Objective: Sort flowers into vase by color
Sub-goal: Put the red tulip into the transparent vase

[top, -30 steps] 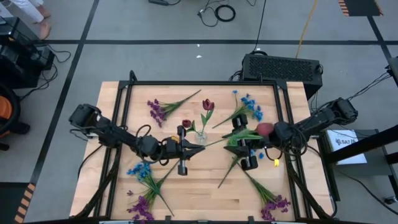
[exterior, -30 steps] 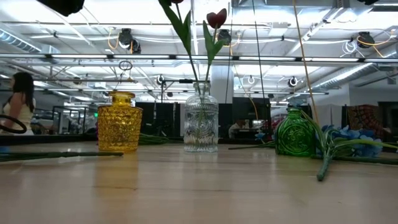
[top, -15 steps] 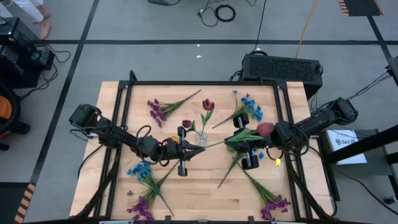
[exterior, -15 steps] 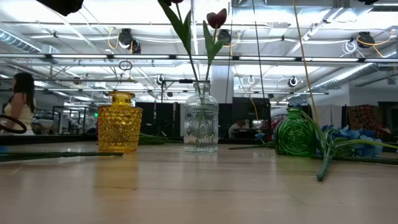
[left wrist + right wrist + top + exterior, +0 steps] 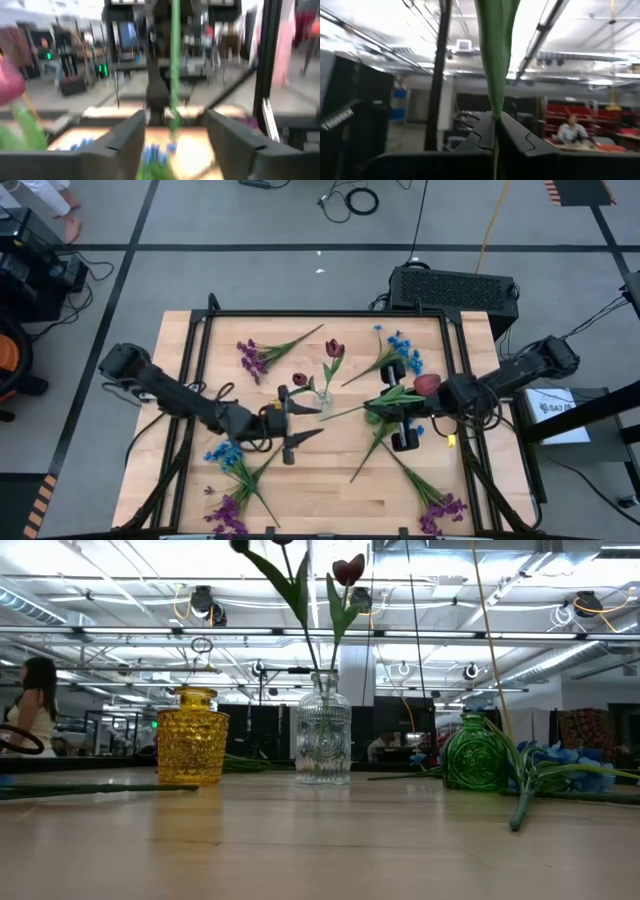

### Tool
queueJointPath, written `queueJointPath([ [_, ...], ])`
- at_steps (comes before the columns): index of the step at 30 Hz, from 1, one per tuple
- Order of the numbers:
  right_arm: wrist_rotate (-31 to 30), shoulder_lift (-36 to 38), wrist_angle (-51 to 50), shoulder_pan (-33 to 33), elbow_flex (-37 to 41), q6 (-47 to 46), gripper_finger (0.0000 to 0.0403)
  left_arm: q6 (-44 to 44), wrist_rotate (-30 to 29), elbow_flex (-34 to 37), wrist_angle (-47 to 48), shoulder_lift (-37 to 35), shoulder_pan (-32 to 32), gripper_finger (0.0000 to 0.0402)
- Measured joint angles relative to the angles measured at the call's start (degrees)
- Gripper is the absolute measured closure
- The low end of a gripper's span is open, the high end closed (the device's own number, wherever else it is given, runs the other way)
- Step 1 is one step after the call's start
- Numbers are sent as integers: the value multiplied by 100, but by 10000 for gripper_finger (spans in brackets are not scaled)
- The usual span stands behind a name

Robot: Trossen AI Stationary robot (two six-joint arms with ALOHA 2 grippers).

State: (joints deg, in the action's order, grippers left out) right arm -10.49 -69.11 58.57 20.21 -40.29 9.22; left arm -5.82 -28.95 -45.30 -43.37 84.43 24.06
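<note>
At mid-desk, right claw (image 5: 396, 417) clenched on a dark red flower's (image 5: 425, 386) green stem, seemingly to carry it toward the clear vase (image 5: 322, 394) already holding two red blooms; left claw (image 5: 292, 423) spread wide, released, just beside that vase; other flowers (image 5: 258, 356) lying loose around the desk (image 5: 320, 500), unsorted.

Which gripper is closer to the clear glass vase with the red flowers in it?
The left gripper: it sits just beside the clear vase, open. The right gripper is farther off on the vase's other side, shut on a red flower.
</note>
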Motion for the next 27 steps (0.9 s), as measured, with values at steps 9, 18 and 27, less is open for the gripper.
queueJointPath([
  [9, -933, 289, -1019, -36, -2, 215, 402, 854, 241, 0, 2775, -1418, 406, 112],
  [18, -896, -183, -1127, -692, -2, -10, 403, 992, 125, 0, 3566, -2077, 810, 112],
  [27, -882, -481, -1248, -996, -2, -221, 403, 975, 18, 0, 3706, -2120, 946, 112],
])
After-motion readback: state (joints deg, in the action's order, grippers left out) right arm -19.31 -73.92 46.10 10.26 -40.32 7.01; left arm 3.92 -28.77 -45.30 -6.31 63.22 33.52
